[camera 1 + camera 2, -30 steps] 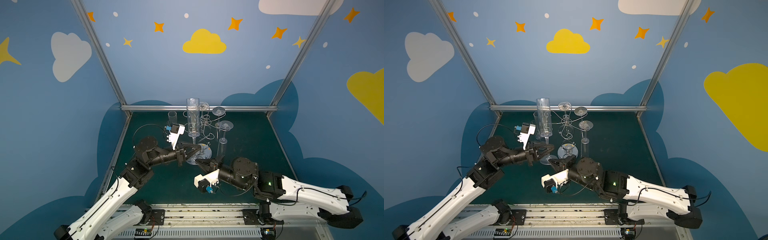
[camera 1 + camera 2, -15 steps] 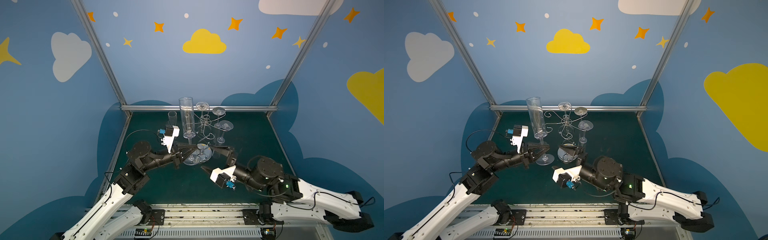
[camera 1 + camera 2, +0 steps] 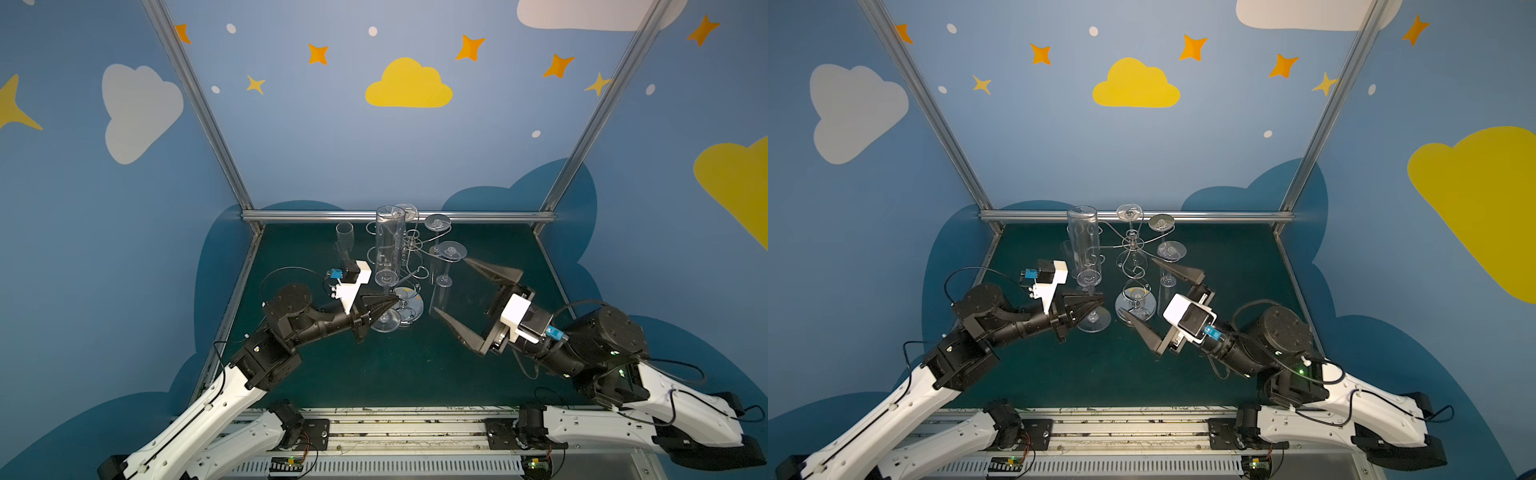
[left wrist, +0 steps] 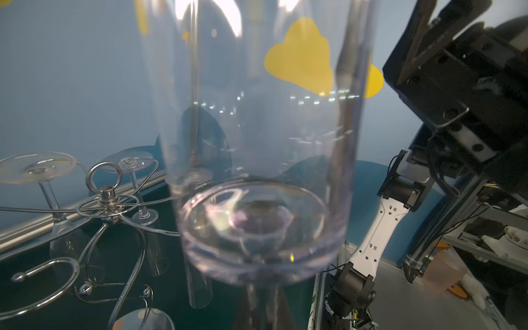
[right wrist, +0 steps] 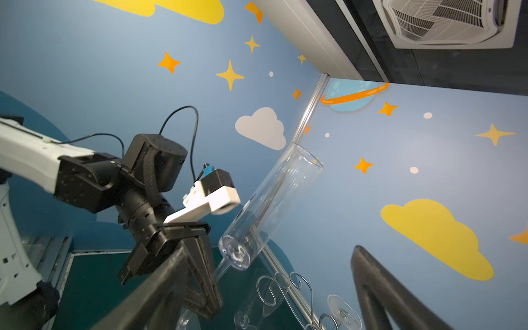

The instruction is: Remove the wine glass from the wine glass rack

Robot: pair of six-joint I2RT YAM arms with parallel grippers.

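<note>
Two sets of fingers work over the green counter (image 3: pixel 395 374). On the left, the left fingers (image 3: pixel 380 306) are clenched on the thin stem of a tall, clear wine glass (image 3: pixel 389 245). That wine glass stands upright with its foot down, just left of the rack. Its round foot sits low beside the rack's mirror base, and whether it touches the counter cannot be told. Its bowl, seen from the side, fills the middle of the left wrist view. Farther back, near the rear wall, a shorter glass (image 3: pixel 344 235) stands alone. In the middle rises the shiny wire rack (image 3: pixel 410 246), whose curled arms carry three hanging glasses (image 3: pixel 451 250) upside down by their feet. On the right, the right fingers (image 3: pixel 494 272) are spread wide and hold nothing. One tip is near the foot of a hanging glass, the other low near the rack's base.
</note>
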